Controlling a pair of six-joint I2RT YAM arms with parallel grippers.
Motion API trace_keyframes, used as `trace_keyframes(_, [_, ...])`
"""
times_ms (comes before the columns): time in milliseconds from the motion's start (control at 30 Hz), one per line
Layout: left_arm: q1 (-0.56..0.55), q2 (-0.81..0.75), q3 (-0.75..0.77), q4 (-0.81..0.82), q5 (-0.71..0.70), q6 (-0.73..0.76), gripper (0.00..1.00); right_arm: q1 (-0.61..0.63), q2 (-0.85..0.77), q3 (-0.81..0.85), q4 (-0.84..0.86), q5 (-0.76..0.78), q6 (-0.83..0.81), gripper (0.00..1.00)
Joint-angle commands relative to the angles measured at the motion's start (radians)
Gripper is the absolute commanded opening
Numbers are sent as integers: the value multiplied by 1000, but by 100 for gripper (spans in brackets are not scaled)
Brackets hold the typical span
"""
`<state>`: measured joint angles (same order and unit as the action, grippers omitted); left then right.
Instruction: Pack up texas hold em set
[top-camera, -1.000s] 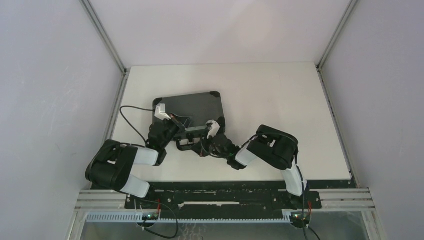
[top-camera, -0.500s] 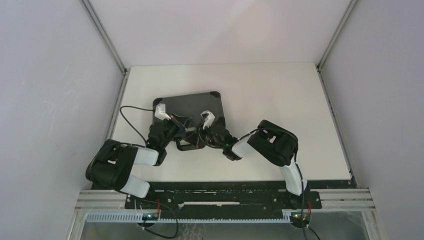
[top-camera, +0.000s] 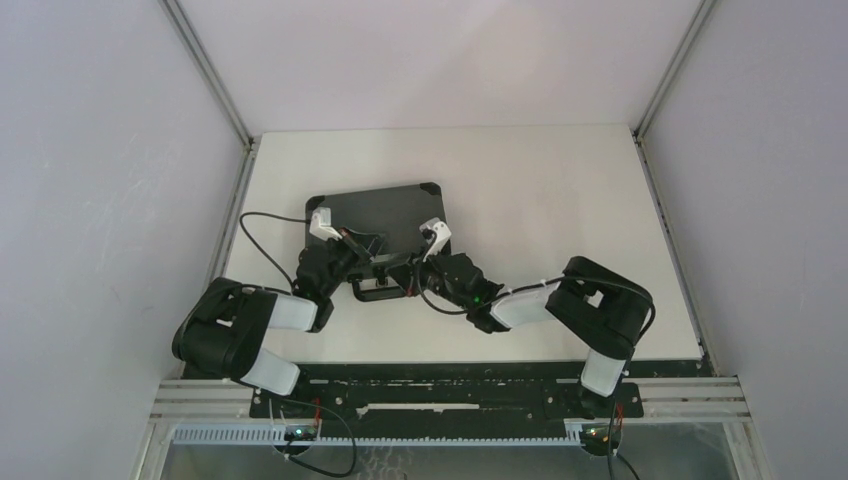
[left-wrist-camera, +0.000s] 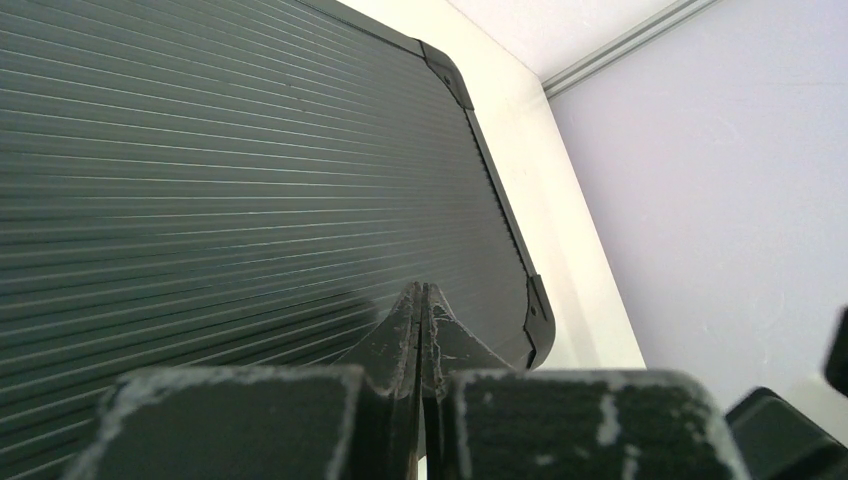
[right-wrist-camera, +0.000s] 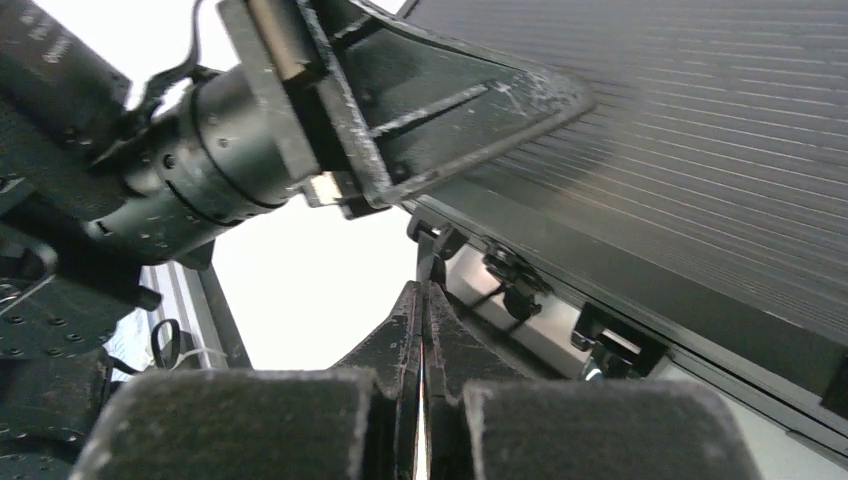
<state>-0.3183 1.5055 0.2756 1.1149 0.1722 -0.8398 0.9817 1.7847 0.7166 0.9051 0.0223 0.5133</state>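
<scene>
The desk (top-camera: 560, 200) carries the black briefcase (top-camera: 385, 210) left of centre. It lies flat and closed, with its handle (top-camera: 372, 290) turned toward my bases. No chips, cards or buttons show outside it, so I judge that only the fastening is left.

The biggest risk is the whole case moving. If I shove at its front edge with nothing bracing it, it may slide away across the bare desk instead of taking the push.

Next is the ribbed lid (left-wrist-camera: 250, 150). My left pincer (left-wrist-camera: 420, 300) is pressed together with nothing in it, and its tip rests on the lid near the front edge. That contact is a narrow point on a grooved surface. If it skates along the ribs, the lid could lift a little and the front seam would no longer line up.

The smallest risk is the latch (right-wrist-camera: 437, 240). My right pincer (right-wrist-camera: 425, 300) is also squeezed shut and empty, with its tip just below that small catch on the front wall. I cannot tell whether the catch is engaged. A thin closed tip on so small a part could slip off sideways, wedge under the catch, or knock against my left pincer, which sits close above it.
</scene>
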Motion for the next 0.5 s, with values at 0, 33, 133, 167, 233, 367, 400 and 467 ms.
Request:
trace_keyframes(0, [12,63,-63,-264,-21,41,0,27,-27,0,-24,58,-77,0])
trace_keyframes(33, [12,63,-64,-265,-21,41,0,31,-15,1,-17,53,-70,0])
trace_keyframes(133, [12,57,-67,-266,-22,42,0,55,30,8,-6,44,-50,0])
trace_keyframes(167, [12,56,-67,-266,-24,43,0,63,48,10,-5,40,-42,0])
trace_keyframes(233, [12,53,-67,-268,-24,44,0,74,81,12,-9,28,-14,0])
trace_keyframes(367, [12,54,-65,-268,-23,43,0,109,154,-12,13,10,50,0])
trace_keyframes(400, [12,54,-65,-268,-22,44,0,115,173,-21,25,6,73,0])
trace_keyframes(467, [12,55,-64,-268,-24,43,0,118,211,-28,59,-10,102,0])
